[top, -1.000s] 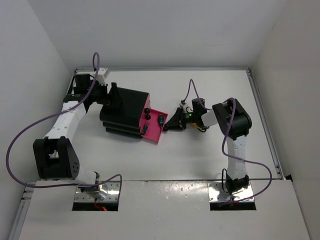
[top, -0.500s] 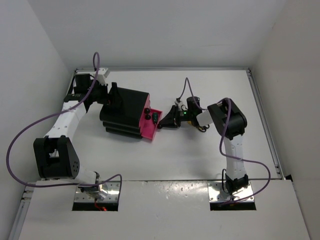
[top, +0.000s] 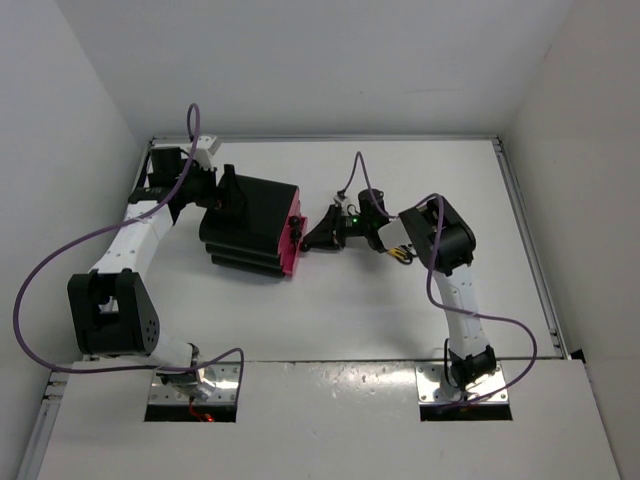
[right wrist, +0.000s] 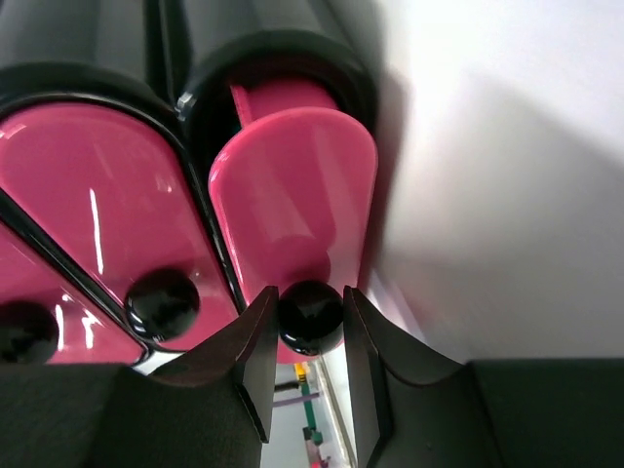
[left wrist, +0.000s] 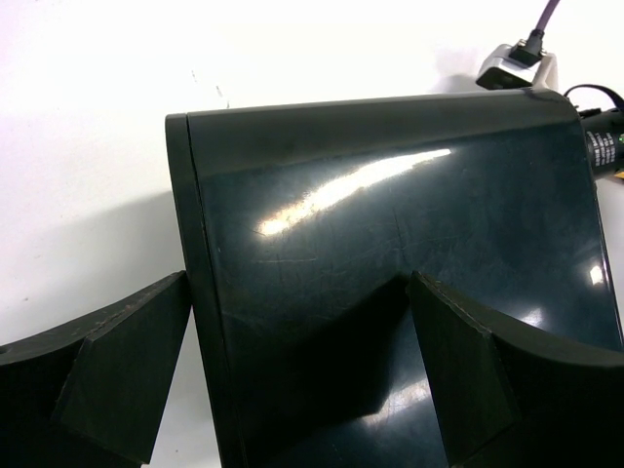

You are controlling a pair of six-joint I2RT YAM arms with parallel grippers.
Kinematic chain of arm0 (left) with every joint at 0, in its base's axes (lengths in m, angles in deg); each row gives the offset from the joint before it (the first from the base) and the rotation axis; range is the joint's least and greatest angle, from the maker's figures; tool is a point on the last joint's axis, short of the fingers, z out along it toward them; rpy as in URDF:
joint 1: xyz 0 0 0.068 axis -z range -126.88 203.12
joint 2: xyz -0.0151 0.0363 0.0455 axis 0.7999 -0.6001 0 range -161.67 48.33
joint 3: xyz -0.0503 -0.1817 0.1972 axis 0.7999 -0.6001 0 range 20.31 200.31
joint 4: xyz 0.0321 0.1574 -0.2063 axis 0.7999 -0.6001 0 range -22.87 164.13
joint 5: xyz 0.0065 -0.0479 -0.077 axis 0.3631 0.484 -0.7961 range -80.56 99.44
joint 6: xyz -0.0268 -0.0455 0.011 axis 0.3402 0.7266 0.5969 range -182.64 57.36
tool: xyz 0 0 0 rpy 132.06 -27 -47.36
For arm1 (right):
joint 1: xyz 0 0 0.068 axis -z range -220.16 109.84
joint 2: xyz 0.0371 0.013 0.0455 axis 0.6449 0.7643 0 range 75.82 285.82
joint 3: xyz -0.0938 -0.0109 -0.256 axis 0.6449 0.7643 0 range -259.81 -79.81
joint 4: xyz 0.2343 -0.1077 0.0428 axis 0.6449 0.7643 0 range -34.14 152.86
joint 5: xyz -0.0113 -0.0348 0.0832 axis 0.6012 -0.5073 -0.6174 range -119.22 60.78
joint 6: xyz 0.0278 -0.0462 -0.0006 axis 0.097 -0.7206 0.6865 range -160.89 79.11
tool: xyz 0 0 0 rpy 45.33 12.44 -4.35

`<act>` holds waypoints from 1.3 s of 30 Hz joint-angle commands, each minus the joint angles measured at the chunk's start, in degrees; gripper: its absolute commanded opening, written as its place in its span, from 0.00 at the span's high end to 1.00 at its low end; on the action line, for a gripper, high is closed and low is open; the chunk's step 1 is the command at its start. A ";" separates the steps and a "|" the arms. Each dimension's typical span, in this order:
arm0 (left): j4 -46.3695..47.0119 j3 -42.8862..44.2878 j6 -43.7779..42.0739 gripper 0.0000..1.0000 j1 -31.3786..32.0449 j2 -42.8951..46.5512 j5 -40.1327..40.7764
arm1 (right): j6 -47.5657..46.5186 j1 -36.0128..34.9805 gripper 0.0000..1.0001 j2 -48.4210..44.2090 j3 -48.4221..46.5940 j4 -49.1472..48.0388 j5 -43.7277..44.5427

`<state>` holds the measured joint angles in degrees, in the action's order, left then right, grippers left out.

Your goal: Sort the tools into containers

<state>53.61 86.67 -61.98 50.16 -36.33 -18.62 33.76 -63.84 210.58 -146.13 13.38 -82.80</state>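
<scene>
**Overhead view.** The black unit (top: 250, 222) sits left of centre on the white table (top: 400, 300). Its pink drawers (top: 294, 240) face the right of the frame. Their fronts lie close against the unit's face, and only the one held by the right gripper is visibly pulled out a little. The left gripper (top: 224, 196) is at the unit's upper-left side, against its back. The right gripper (top: 318, 235) is at the pink face, with its arm stretched across from centre right. A purple cable (top: 60, 260) loops along the left arm.

**Left wrist view.** The left gripper (left wrist: 302, 361) has its jaws wide apart. The left finger (left wrist: 122, 366) lies outside the unit's edge, at lower left of the frame. The other finger is over the glossy black panel (left wrist: 390, 224) at lower right. The unit's corner is between them. Whether either finger presses on the panel cannot be told.

**Right wrist view.** Three pink fronts show. The end drawer (right wrist: 292, 185), at centre, stands a little proud of the unit, and a strip of its pink side wall is exposed at upper centre. Its round black knob (right wrist: 310, 314) is gripped by the right gripper (right wrist: 308, 336), with one finger (right wrist: 255, 356) against each side. The two neighbouring drawers, to the left of the frame, sit flush, and their knobs are free.
</scene>
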 commanded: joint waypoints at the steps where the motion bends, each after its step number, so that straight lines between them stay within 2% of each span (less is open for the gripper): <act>1: -12.09 -4.41 -5.06 0.03 0.76 -4.99 6.96 | 2.16 -1.54 0.68 1.73 -2.93 -5.76 1.54; 11: -12.09 -4.41 -5.06 0.03 0.76 -6.13 6.44 | 6.21 -5.23 0.68 4.72 -5.22 -8.58 2.08; 14: -12.09 -4.41 -5.06 0.03 0.76 -6.66 6.43 | 7.26 -5.76 0.62 5.25 -6.62 -9.19 2.61; 18: -12.09 -4.41 -5.06 0.03 0.76 -6.66 6.43 | 7.26 -5.76 0.47 5.78 -6.62 -9.82 2.61; 22: -12.09 -4.41 -5.06 0.03 0.76 -6.66 5.90 | 6.56 -5.23 0.42 2.71 -3.82 -9.82 2.61; 32: -11.57 -4.41 -4.01 0.03 0.76 -4.99 5.90 | 3.93 -0.76 0.42 -7.14 5.50 -9.12 0.67; 35: -11.57 -4.41 -4.01 0.03 0.76 -4.46 5.90 | 3.39 1.18 0.49 -9.60 7.96 -9.11 0.06; 39: -11.57 -4.93 -4.01 0.03 0.76 -3.41 6.52 | -0.99 3.81 0.52 -13.99 11.21 -5.44 -1.09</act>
<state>54.57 86.59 -61.58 50.14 -36.66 -18.84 37.11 -61.72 201.82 -136.47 7.28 -82.61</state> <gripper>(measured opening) 0.978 0.495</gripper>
